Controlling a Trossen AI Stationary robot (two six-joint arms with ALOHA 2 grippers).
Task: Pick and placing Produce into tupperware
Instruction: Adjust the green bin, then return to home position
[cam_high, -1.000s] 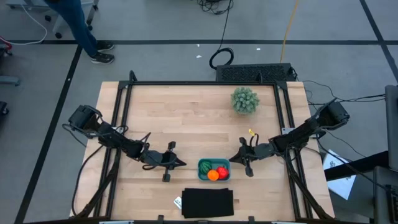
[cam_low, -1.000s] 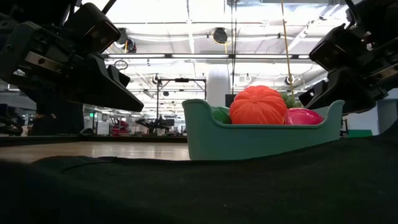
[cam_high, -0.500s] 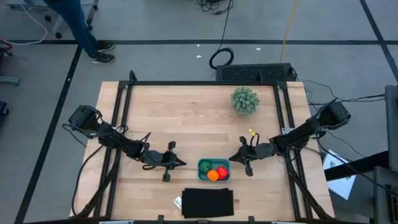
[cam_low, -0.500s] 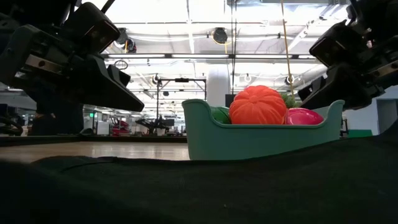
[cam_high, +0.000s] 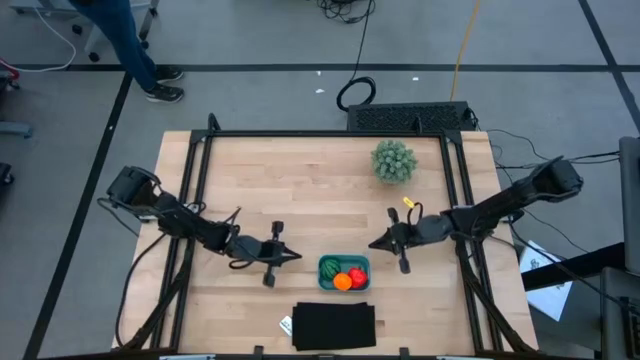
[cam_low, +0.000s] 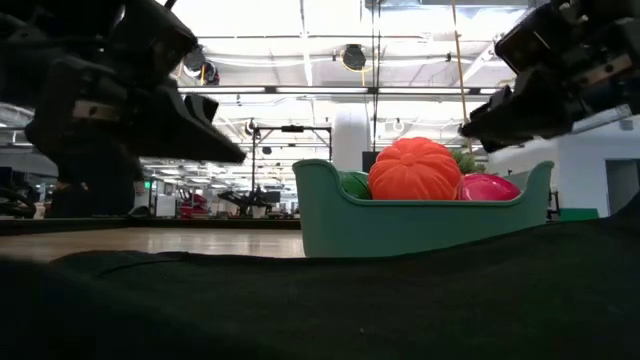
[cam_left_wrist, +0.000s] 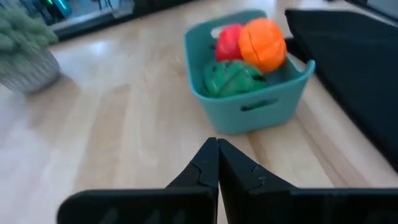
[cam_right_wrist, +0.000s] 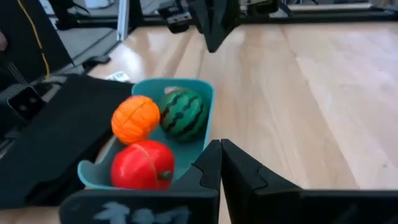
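Observation:
The teal tupperware (cam_high: 344, 272) rests flat on the wood near the table's near edge, with the red item (cam_right_wrist: 144, 165), the dark green striped one (cam_right_wrist: 183, 114) and the orange ball (cam_right_wrist: 135, 118) lying inside it. In the low view the orange ball (cam_low: 415, 168) rises above the rim. My left gripper (cam_high: 297, 256) is shut and hovers left of the tupperware (cam_left_wrist: 249, 81). My right gripper (cam_high: 371, 246) is shut and hovers just right of it and slightly beyond. Neither touches anything.
A flat black rectangle (cam_high: 334, 326) lies at the near edge, just in front of the tupperware. A fuzzy pale-green plant (cam_high: 394, 160) stands toward the far right. Bare wood spreads across the far and left parts of the table. A person's legs (cam_high: 130, 45) show beyond the far-left corner.
Both arms have risen and drawn a little away from the near edge. My right gripper moved up and toward the far edge, its arm stretching out straighter. My left gripper lifted slightly and edged toward the tupperware. The tupperware and produce stayed still.

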